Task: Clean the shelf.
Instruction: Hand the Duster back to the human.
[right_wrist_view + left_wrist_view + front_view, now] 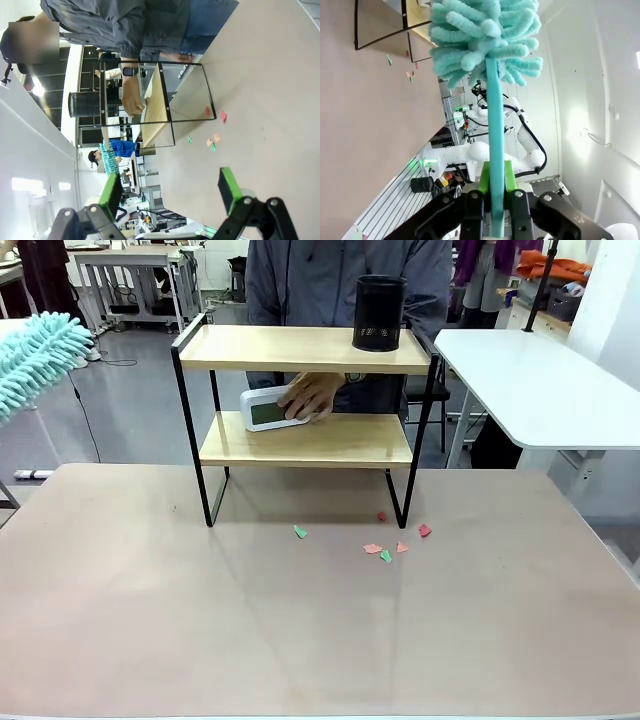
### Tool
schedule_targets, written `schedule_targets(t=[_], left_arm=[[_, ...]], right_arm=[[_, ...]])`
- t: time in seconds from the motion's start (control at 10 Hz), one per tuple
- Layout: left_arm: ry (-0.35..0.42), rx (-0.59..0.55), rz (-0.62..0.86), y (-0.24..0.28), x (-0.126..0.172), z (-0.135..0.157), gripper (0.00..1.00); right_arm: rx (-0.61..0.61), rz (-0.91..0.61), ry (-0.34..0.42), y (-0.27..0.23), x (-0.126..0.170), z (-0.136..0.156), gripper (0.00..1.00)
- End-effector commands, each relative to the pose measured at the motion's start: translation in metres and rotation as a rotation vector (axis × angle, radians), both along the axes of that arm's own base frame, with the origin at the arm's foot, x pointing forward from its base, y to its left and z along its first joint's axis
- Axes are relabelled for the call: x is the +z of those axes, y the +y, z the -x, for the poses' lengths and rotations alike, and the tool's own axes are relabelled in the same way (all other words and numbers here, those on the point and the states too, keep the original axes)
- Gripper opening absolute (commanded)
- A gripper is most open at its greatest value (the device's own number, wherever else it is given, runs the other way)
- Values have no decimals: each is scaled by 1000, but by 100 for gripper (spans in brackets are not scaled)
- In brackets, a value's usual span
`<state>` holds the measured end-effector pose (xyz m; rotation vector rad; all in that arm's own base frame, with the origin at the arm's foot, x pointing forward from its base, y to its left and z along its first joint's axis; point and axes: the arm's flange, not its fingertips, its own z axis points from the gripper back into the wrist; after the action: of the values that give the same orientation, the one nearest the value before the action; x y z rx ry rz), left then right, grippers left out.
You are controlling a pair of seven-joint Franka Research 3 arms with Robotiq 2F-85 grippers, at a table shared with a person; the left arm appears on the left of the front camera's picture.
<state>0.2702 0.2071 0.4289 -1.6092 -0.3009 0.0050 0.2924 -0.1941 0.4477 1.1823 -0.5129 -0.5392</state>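
The shelf (305,440) stands at the far middle of the table, two light wooden boards in a black frame; it also appears sideways as the shelf (156,102). A black mesh cup (379,312) sits on its top board. The person's hand (312,395) rests on a white digital clock (263,409) on the lower board. My left gripper (495,181) is shut on the handle of a teal fluffy duster (485,37), whose head shows at the left edge as the duster (35,360). My right gripper (170,192) hangs open above the table, holding nothing.
Small pink and green paper scraps (385,545) lie on the tabletop (300,630) just in front of the shelf's right legs. A white side table (545,390) stands at the far right. The person stands right behind the shelf.
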Motion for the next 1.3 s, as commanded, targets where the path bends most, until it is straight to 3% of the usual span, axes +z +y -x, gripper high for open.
schedule_targets(t=[0.0,0.7,0.8,0.9,1.1,1.2], left_arm=[[-17,-8,7,-5,-4,3,12],[5,-5,6,-3,-3,0,12],[-25,-236,40,-12,9,-4,12],[-119,-461,16,-33,35,-7,12],[-291,-575,-50,-68,94,-2,12],[-362,-712,-83,-90,114,9,12]], right_arm=[[-5,-8,-42,0,0,-3,100],[-5,-8,-42,0,0,-3,100],[0,0,0,0,0,0,100],[121,47,-42,23,30,-4,100],[282,112,-119,74,61,-15,100],[383,150,-116,101,61,-15,100]])
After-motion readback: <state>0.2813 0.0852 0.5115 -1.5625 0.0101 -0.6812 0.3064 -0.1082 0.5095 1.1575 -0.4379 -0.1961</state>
